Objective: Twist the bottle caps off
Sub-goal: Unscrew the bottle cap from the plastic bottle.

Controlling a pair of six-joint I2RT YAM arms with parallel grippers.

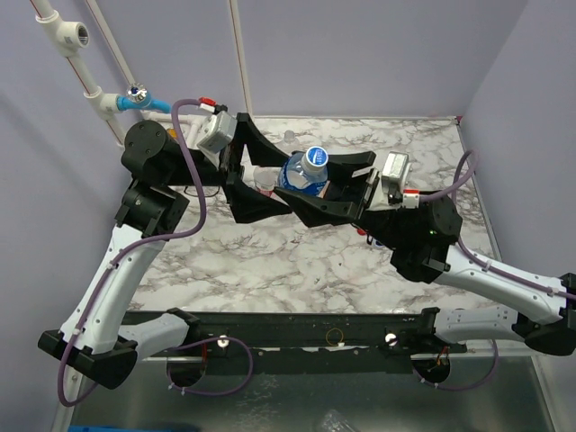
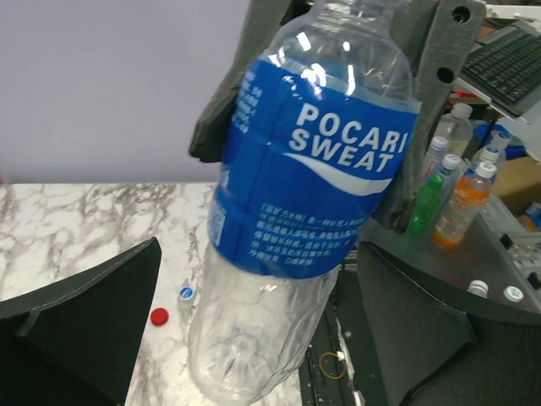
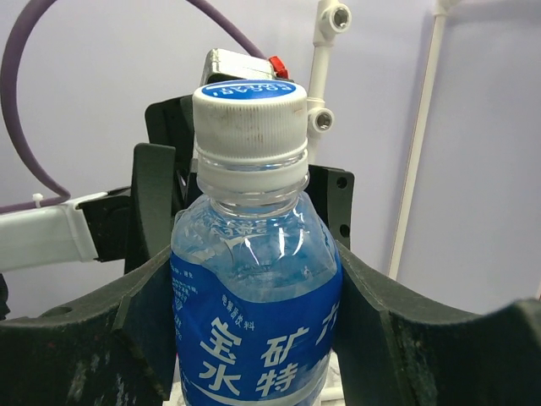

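Observation:
A blue-labelled clear bottle (image 3: pixel 254 338) is held off the table, tilted, with my right gripper (image 3: pixel 254 355) shut on its label, one dark pad against each side. Its white cap with a blue top (image 3: pixel 250 110) is on the neck. From above, the cap (image 1: pixel 315 159) faces up at the table's middle back, on the bottle (image 1: pixel 299 176). My left gripper (image 1: pixel 277 180) stands wide open around the bottle's lower end. In the left wrist view the clear base (image 2: pixel 245 338) hangs between the two fingers (image 2: pixel 76 330) without touching them.
A loose red cap (image 2: pixel 159 317) and a blue-and-white cap (image 2: pixel 186 293) lie on the marble table (image 1: pixel 297 261). Several other bottles (image 2: pixel 456 194) stand on a grey shelf beyond the table. White pipes (image 1: pixel 99 90) run along the back left wall.

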